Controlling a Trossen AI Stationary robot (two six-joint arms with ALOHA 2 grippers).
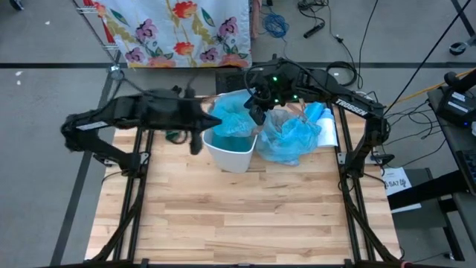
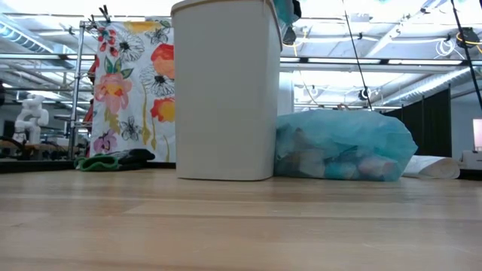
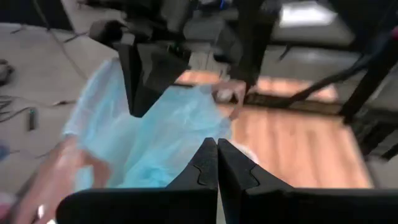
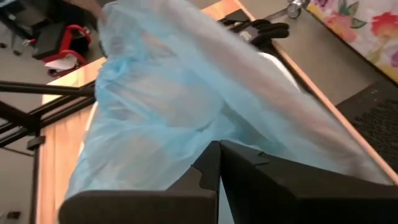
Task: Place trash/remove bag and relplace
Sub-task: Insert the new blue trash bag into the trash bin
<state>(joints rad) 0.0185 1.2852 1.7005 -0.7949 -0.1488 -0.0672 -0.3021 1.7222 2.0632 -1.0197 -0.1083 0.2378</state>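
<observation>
Both arms sit over the white bin (image 1: 232, 151) at upper centre of the high view, apparently fitting the fresh blue liner (image 1: 227, 123) into it. Left jaws (image 3: 217, 163) clenched, nothing visibly pinched. Right jaws (image 4: 219, 163) clenched too, liner film draped right against them; can't tell if any is caught. Trash is in the tied full bag (image 2: 343, 147) on the desk (image 1: 245, 216), touching the bin's right side, below and apart from both jaws.
</observation>
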